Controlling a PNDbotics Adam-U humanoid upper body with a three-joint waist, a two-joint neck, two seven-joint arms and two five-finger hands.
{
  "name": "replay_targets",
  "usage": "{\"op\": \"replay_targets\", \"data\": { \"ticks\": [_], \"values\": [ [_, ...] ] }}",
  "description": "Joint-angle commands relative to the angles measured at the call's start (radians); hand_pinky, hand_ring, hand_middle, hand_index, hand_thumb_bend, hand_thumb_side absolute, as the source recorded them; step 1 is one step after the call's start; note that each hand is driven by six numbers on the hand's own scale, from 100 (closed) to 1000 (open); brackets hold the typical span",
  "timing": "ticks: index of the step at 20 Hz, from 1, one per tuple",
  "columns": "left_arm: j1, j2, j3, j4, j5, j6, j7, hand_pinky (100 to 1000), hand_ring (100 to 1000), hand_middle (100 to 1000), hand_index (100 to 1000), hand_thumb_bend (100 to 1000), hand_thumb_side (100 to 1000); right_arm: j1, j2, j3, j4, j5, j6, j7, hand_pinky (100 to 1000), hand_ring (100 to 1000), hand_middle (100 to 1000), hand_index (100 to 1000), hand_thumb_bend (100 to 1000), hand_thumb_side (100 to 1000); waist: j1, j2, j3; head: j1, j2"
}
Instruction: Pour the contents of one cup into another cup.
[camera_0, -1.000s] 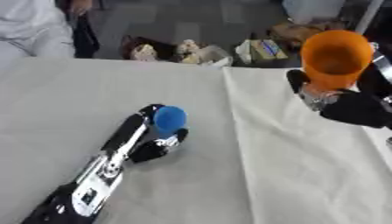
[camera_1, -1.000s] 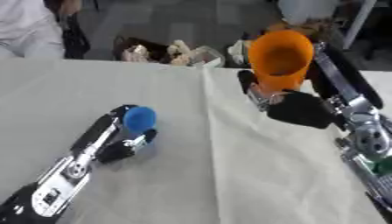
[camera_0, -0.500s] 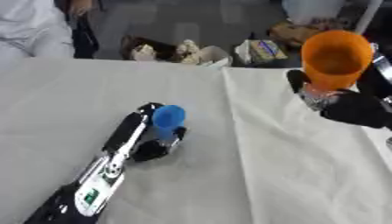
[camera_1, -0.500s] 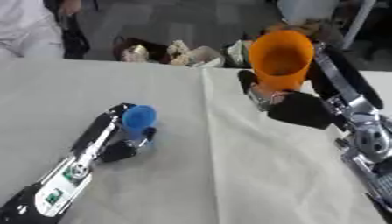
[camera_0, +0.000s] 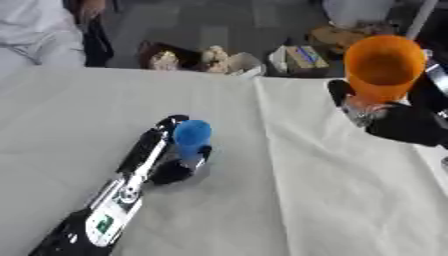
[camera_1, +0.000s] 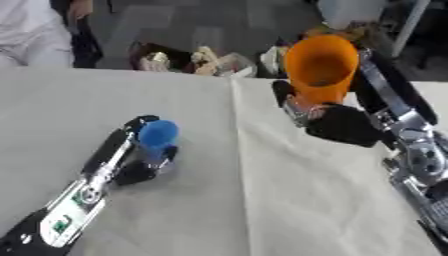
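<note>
- Left hand curls its fingers round the blue cup, standing on the white tablecloth
- Right hand grips the raised orange cup; next, carry it over the blue cup and tip

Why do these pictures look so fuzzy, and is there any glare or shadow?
Both views are softly blurred all over. Left eye view: the orange cup has smeared edges, and the blue cup in the left hand casts only a faint shadow on the cloth. Right eye view: the right hand is black and silver, its joints still visible; no strong glare.
</note>
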Motion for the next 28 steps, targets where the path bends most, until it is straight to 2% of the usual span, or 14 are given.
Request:
{"op": "replay_targets", "data": {
  "ticks": [1,6,10,19,22,28],
  "values": [
    [0.004,0.000,-0.001,0.031,0.024,0.000,-0.006,625,724,877,733,100,550,-0.019,-0.013,-0.007,-0.008,-0.006,0.001,-0.005,266,538,630,570,100,313,-0.018,-0.009,0.000,-0.001,-0.014],
    [0.004,0.001,-0.002,0.031,0.036,-0.001,0.001,586,660,860,727,100,532,-0.020,-0.013,-0.007,-0.008,-0.007,0.003,-0.007,265,538,630,570,100,314,-0.018,-0.011,0.001,-0.001,-0.014],
    [0.004,0.006,-0.002,0.026,0.027,-0.006,0.007,567,604,807,714,100,527,-0.020,-0.013,-0.007,-0.007,-0.007,0.004,-0.009,264,538,629,569,100,312,-0.017,-0.012,0.002,-0.002,-0.012],
    [0.007,0.012,0.001,0.024,0.017,-0.013,0.026,506,536,752,670,100,513,-0.024,-0.013,-0.007,-0.007,-0.009,0.004,-0.010,260,537,628,568,100,304,-0.018,-0.014,0.004,-0.004,-0.007],
    [0.005,0.018,0.001,0.016,0.012,-0.014,0.033,459,491,731,660,100,500,-0.025,-0.015,-0.008,-0.006,-0.010,0.006,-0.015,260,537,628,567,100,303,-0.017,-0.016,0.005,-0.005,-0.004],
    [0.002,0.023,0.002,0.004,0.017,-0.009,0.041,425,466,702,632,100,509,-0.027,-0.016,-0.008,-0.006,-0.011,0.008,-0.020,259,537,628,567,100,304,-0.015,-0.019,0.006,-0.008,0.000]
  ]
}}
